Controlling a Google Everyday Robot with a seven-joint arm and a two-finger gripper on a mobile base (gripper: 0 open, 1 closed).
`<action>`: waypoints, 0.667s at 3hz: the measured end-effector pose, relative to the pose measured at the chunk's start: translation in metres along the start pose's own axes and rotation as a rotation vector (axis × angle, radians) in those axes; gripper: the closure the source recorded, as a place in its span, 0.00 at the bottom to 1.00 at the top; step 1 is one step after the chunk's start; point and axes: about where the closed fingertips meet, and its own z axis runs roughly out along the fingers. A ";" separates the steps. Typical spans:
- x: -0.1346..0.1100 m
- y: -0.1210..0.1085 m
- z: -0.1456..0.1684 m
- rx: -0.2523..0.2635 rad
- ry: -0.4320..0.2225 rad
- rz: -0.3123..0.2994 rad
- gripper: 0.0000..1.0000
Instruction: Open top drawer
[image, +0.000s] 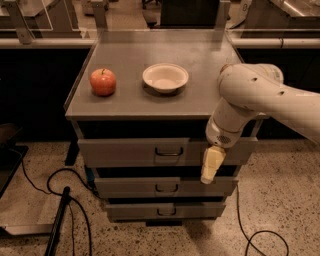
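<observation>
The top drawer (125, 151) is the widest of three grey drawers under the grey cabinet top, with a small dark loop handle (168, 151) at its centre. Its front is flush with the frame. My gripper (210, 166) hangs from the white arm (250, 95) in front of the drawer's right part, right of the handle and pointing down. It reaches down over the gap above the middle drawer (130, 186).
On the cabinet top (130, 100) sit a red apple (103, 81) at left and a white bowl (165, 77) in the middle. The narrowest drawer (135, 210) is at the bottom. Black cables (55, 200) lie on the speckled floor at left and right.
</observation>
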 end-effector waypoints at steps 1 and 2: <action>0.005 -0.007 0.015 -0.017 -0.001 0.023 0.00; 0.008 -0.014 0.026 -0.026 -0.003 0.030 0.00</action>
